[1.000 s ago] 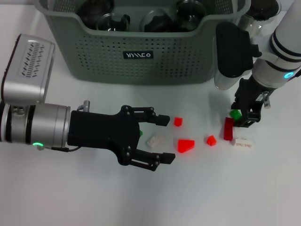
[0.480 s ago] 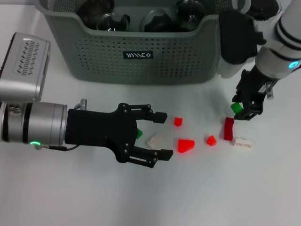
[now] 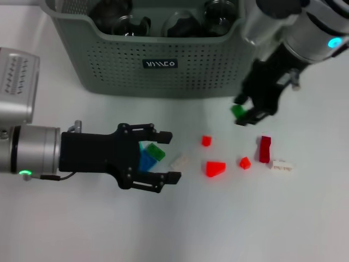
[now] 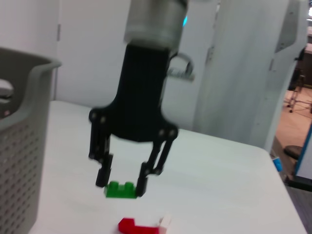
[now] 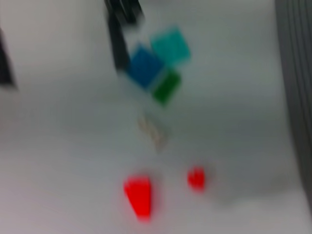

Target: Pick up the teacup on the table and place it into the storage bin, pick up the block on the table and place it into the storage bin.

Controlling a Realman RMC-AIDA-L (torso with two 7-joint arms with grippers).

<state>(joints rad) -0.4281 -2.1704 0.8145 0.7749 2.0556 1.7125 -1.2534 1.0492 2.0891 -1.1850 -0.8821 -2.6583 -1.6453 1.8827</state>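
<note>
Right gripper (image 3: 246, 113) clamps the green block (image 3: 238, 111) by its short ends near the storage bin (image 3: 109, 60); light, rigid, slick plastic. Left gripper (image 3: 158, 158) hovers, fingers apart.

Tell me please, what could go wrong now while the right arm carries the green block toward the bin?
1. The right gripper pinches the green block only at its top edge, so it may slip out before reaching the storage bin.
2. The bin already holds glassware; a dropped block could strike it.
3. The left gripper hovers open above the blue and green blocks and might knock them if it moves down.
</note>
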